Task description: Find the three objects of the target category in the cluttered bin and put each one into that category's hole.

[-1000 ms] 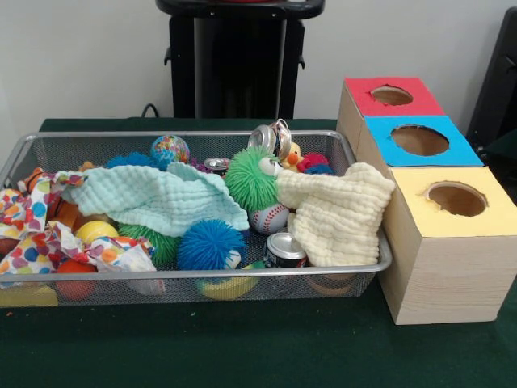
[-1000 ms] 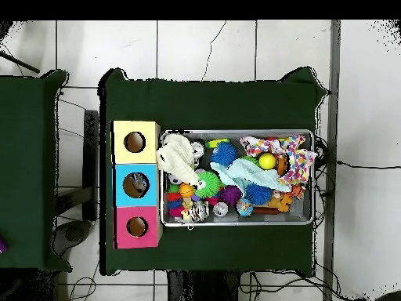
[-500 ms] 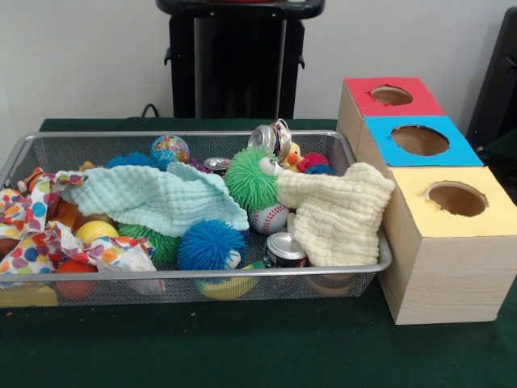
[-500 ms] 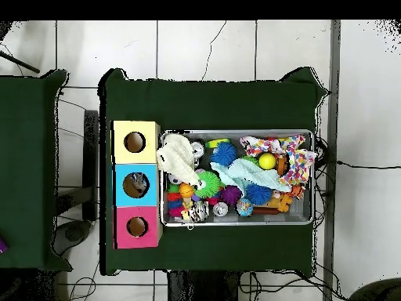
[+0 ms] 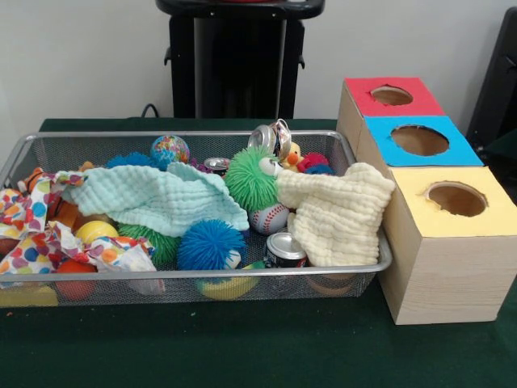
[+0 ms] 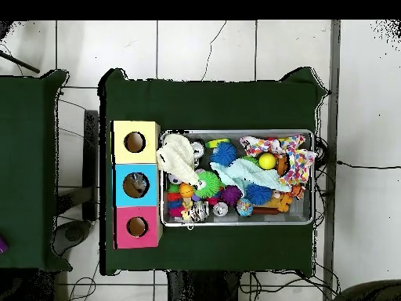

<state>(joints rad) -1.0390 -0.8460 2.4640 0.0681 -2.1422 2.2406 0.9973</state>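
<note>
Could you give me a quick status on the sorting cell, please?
Gripper not in view. Bin full, nothing lifted. Cream cloth and mint cloth cover toys.

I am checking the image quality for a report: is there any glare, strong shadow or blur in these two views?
Front view: even, soft light; the can top shines slightly; faint shadow beside the yellow box; nothing blurred. Overhead view: flat light, no glare; the small things in the bin are hard to make out; the box holes look dark inside.
</note>
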